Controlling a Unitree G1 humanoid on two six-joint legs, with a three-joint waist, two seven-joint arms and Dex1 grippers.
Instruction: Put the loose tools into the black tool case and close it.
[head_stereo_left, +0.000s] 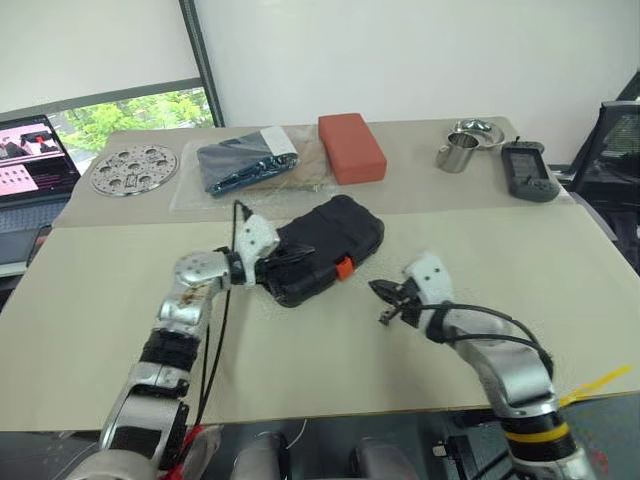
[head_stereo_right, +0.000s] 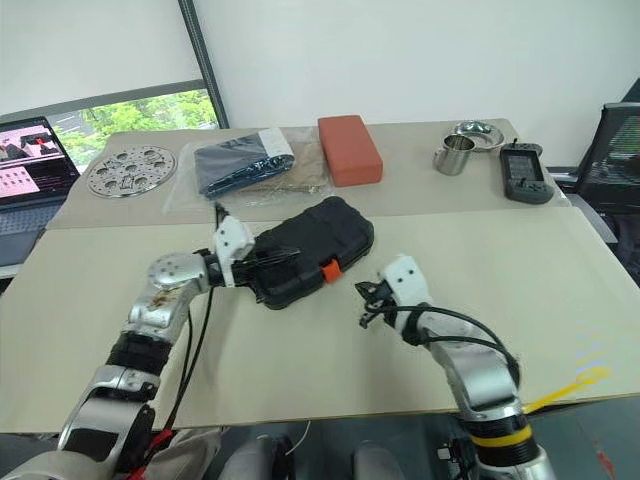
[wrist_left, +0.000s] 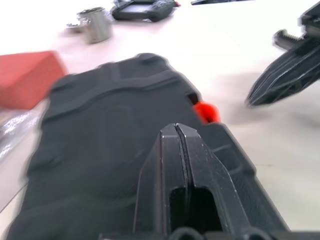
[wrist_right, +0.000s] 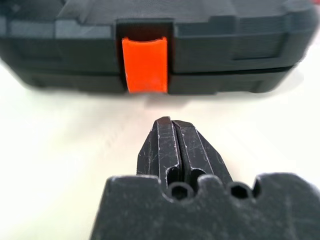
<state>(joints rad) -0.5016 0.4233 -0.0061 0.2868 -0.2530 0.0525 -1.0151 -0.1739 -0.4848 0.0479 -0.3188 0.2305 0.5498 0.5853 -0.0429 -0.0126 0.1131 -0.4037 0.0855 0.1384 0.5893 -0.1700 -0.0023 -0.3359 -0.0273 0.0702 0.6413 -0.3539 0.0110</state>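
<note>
The black tool case (head_stereo_left: 325, 245) lies closed on the near table, its lid down and its orange latch (head_stereo_left: 344, 267) facing my right side. My left gripper (head_stereo_left: 300, 255) is shut and empty, its tips over the case's near left end. My right gripper (head_stereo_left: 385, 292) is shut and empty too, a short way in front of the latch (wrist_right: 145, 64) and apart from the case. In the left wrist view the case lid (wrist_left: 110, 135) lies just beyond my shut fingers (wrist_left: 176, 145). The loose tools are out of view.
On the far table lie a red-orange block (head_stereo_left: 351, 146), a dark bundle in a clear plastic bag (head_stereo_left: 245, 163), a perforated metal disc (head_stereo_left: 134, 169), a steel cup (head_stereo_left: 457, 152) with a small steel bowl (head_stereo_left: 478, 131), and a dark handheld device (head_stereo_left: 525, 170). A laptop (head_stereo_left: 30, 165) stands at the left.
</note>
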